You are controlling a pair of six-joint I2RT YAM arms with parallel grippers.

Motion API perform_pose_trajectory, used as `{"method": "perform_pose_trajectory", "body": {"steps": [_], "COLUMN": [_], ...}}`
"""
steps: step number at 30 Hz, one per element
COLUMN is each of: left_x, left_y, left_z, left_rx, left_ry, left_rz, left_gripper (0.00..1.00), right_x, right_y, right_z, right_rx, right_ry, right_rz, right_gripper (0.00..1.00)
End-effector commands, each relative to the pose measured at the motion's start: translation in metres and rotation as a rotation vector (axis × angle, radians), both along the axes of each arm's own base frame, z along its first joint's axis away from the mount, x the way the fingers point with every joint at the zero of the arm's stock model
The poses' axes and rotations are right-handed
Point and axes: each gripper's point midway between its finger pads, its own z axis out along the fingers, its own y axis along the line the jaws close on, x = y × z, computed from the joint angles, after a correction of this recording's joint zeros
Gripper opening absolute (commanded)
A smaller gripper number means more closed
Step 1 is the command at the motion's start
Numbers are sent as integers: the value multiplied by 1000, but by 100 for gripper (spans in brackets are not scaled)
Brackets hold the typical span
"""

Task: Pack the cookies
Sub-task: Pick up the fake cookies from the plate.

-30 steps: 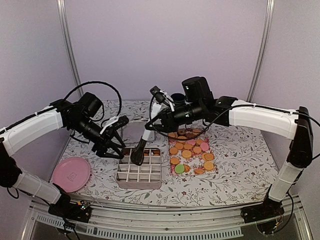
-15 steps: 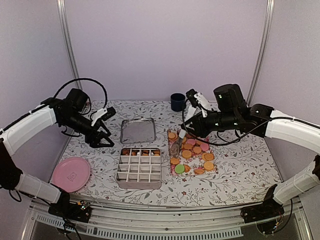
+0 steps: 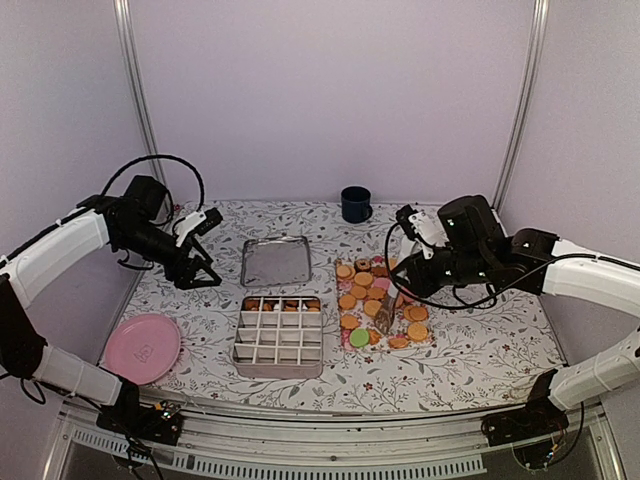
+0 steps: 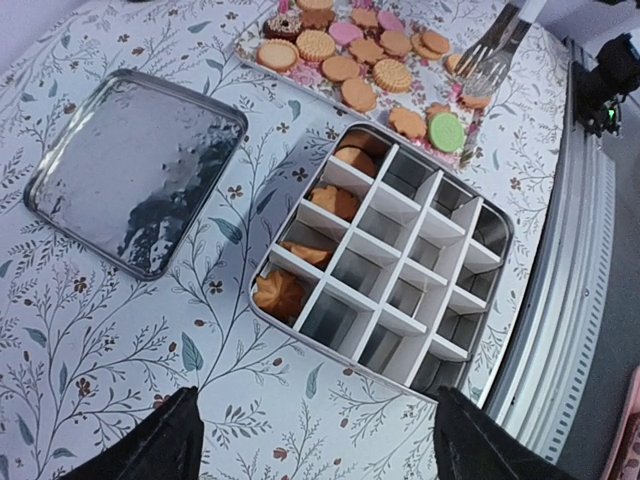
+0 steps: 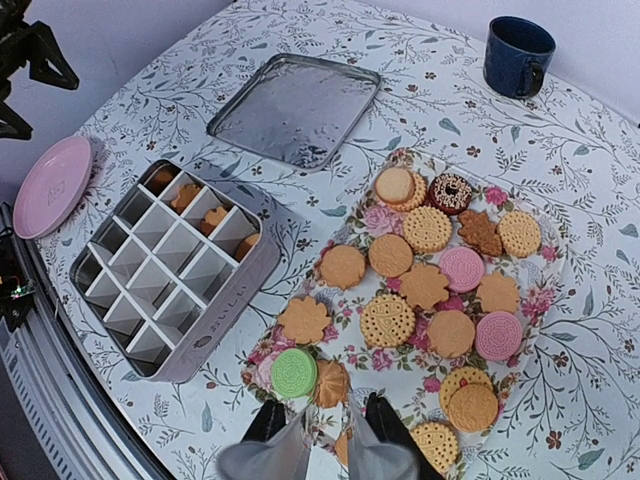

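We are looking at the divided box near the front of the table, and orange cookies are sitting in its far row of cells. Most of the cookies are lying on a flowered tray just right of the box. They are mostly tan, with a few pink ones, a dark one, and one green cookie at the corner nearest the box. The right gripper is hanging over that tray's near edge, right of the box. Its fingers are pinching a pair of metal tongs, whose forked tips are pointing down close by the green cookie. The left gripper is hovering off to the box's far left, fingers spread wide. Just beyond the box a flat metal lid is lying. Left of the box we are seeing a pink plate, and well beyond it a dark mug.
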Motion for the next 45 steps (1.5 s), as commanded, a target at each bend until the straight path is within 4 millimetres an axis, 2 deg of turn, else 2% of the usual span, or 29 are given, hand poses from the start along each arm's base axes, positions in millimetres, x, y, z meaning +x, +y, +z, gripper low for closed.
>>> {"method": "perform_pose_trajectory", "body": {"steps": [1, 14, 19, 35, 37, 41, 45], "left_x": [7, 11, 11, 12, 12, 12, 13], "left_y": [3, 5, 6, 10, 10, 11, 11], "left_z": [1, 0, 0, -3, -3, -3, -4], "left_rx": [2, 9, 15, 25, 23, 22, 23], "left_ry": [-17, -26, -30, -43, -44, -45, -47], "left_rz": [15, 23, 25, 36, 37, 39, 42], "left_gripper": [80, 81, 81, 81, 81, 81, 81], "right_x": [1, 2, 2, -5, -5, -4, 0], "right_y": [-11, -16, -18, -32, -33, -36, -33], "right_z": [8, -12, -19, -57, -57, -51, -36], "right_rx": [25, -24, -39, -119, -118, -118, -97], "right_ry": [-20, 9, 16, 73, 76, 65, 47], "right_rz": [-54, -80, -86, -113, -115, -131, -136], "right_gripper": [27, 34, 34, 33, 33, 22, 0]}}
